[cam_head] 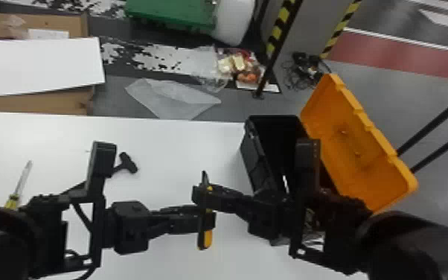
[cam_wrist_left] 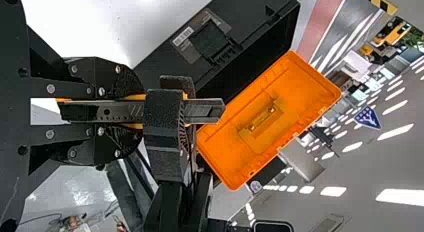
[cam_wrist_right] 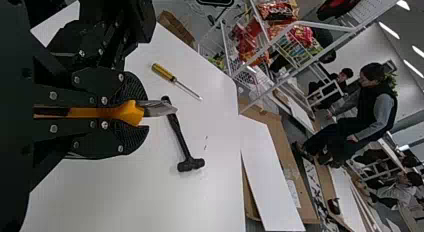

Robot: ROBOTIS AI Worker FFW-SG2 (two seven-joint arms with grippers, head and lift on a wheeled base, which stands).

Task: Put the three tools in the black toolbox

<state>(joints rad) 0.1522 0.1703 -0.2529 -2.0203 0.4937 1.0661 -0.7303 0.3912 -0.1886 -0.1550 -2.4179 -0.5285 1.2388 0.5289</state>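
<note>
Low centre of the head view, the utility knife (cam_head: 205, 240) runs up-and-down, left gripper (cam_head: 207, 222) clamped on it, right gripper (cam_head: 201, 195) gripping just above! Black toolbox (cam_head: 253, 160) sits up and right, nearer the right arm; left should release first.

Bright light falls on the white desk (cam_head: 167, 149), with a soft sheen towards the head view's left; ceiling lights (cam_wrist_left: 400, 196) glare in both wrist views (inside, the black toolbox (cam_head: 253, 164) is deeply shadowed).
</note>
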